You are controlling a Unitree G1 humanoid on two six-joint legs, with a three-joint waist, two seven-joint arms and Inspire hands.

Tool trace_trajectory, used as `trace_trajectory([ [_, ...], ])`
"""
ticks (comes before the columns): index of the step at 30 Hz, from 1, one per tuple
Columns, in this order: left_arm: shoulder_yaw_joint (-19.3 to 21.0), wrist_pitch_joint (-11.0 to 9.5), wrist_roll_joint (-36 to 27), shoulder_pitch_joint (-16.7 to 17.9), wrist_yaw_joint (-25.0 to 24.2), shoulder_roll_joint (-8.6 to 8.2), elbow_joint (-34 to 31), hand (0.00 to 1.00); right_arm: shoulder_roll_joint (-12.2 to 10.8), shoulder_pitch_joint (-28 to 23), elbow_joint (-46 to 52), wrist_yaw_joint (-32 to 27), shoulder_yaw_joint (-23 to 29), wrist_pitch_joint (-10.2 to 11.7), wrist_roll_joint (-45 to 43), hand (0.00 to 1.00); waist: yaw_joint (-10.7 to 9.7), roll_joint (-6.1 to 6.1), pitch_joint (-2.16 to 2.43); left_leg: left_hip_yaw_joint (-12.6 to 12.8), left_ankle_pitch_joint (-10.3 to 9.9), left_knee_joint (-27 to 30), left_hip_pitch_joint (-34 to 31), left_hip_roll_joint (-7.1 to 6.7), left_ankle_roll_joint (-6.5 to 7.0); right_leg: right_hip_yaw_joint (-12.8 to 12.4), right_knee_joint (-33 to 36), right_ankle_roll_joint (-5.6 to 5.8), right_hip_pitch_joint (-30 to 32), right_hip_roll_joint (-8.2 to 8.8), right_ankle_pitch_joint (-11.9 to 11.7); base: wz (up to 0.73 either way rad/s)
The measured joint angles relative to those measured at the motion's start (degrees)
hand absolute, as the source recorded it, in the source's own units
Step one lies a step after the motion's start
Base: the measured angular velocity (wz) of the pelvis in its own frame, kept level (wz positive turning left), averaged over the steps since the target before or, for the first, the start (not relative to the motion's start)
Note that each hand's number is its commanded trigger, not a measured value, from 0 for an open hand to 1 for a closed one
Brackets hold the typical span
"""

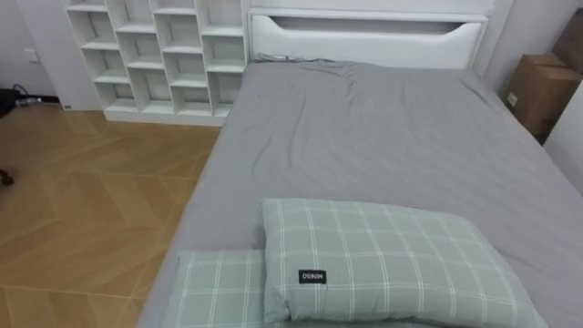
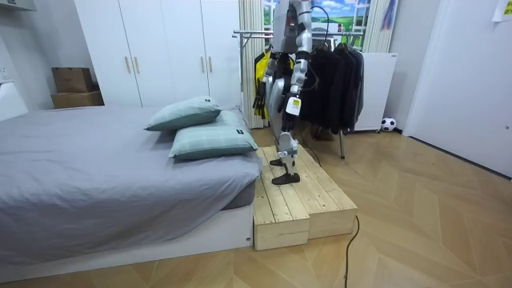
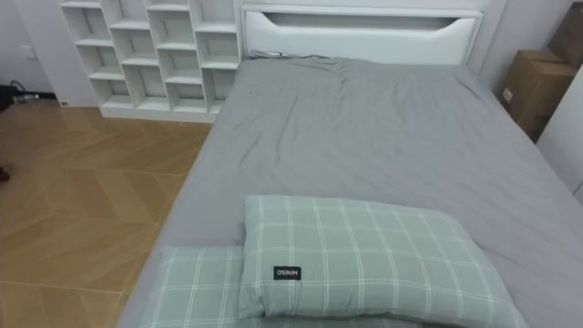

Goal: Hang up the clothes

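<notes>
Checked pillows (image 1: 392,264) nearest; left hand (image 2: 291,108), right hand (image 2: 260,98) hang down

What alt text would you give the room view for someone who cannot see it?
A humanoid robot stands on a low wooden platform at one end of a grey bed, a clothes rack of dark garments just behind it. Two green checked pillows lie stacked at that end.

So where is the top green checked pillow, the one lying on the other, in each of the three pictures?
Left eye view: the top pillow lies low, right of centre.
Right eye view: the top pillow lies low, near the centre.
Room view: the top pillow sits left of centre, above the lower pillow.
Shared landmark: the grey bed under it.
</notes>
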State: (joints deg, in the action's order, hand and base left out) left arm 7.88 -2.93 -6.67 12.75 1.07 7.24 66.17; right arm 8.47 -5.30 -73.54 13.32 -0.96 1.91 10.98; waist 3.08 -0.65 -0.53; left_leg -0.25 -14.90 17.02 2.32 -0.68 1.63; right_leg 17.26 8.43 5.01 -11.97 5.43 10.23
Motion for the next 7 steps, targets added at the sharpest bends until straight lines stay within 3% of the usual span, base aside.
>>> trace_trajectory([
  [7, -0.2, 0.0, 0.1, 0.1, -0.5, -0.01, 0.0, 0.0, 0.0, -0.2, 0.2, 0.0, 0.1, 0.1, 0.5, 0.0, -1.3, 0.43, 0.21, 0.1, 0.0, 0.0, 0.1, 0.0, 0.0, 0.0, 0.1, 0.0, -0.1, 0.0, 0.0, 0.0],
])
